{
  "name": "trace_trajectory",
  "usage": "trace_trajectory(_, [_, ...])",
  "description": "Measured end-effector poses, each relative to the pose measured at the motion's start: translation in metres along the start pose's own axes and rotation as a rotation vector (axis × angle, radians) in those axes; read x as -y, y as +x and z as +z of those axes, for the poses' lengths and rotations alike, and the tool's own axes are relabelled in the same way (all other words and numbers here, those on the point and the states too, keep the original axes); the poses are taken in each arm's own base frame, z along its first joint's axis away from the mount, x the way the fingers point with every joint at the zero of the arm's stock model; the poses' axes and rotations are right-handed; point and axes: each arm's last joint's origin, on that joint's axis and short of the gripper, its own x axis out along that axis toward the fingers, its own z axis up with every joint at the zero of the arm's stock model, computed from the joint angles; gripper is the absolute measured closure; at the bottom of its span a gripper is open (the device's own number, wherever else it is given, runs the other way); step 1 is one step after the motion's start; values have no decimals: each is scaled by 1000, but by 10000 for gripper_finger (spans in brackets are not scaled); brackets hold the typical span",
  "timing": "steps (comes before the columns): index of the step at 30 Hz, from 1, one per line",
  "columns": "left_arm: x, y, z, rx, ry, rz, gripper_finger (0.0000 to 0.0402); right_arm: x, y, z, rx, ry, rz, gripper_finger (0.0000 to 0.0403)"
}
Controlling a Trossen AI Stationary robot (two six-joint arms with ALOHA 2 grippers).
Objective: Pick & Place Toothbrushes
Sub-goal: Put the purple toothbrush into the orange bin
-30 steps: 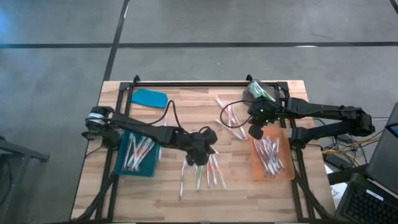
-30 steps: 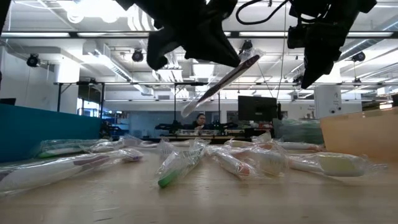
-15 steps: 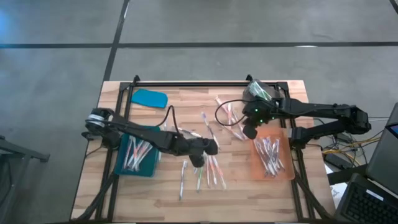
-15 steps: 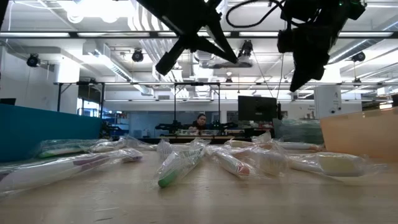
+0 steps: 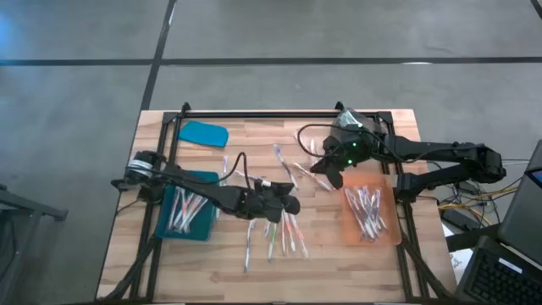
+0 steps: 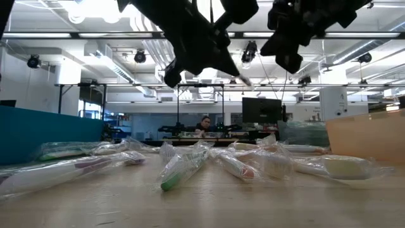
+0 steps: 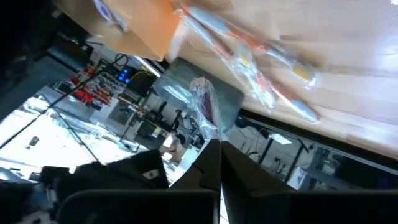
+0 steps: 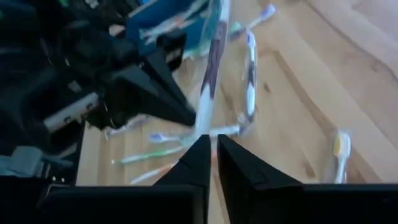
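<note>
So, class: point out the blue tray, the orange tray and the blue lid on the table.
Blue tray [image 5: 206, 230], high view, lower right corner.
Orange tray [image 5: 349, 230], high view, bare left floor.
Blue lid [image 5: 203, 134], high view, middle.

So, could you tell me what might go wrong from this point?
1. The left gripper pinches a wrapped toothbrush near one end. It could slip in its loose wrapper and drop among the loose toothbrushes on the table.
2. The right gripper, shut, hangs close beside the left one. The two arms might bump if either swings across the middle.
</note>
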Motion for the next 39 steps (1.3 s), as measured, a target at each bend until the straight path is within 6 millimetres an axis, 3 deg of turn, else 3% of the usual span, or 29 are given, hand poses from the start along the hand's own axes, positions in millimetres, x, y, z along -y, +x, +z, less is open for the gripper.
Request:
trace_trajectory(10, [-11,-1,-3,24,-53,115,400,-5,1,12,111,-38,54,272])
trace_trajectory(19, [-18,-1,-9,5,-122,190,401,-6,1,12,108,86,89,205])
trace_trajectory(29, [-19,-1,-9,8,-129,193,401,-10,3,11,109,99,87,186])
trace_trajectory(39, [-19,-1,-10,7,-132,196,400,-17,8,5,127,85,64,206])
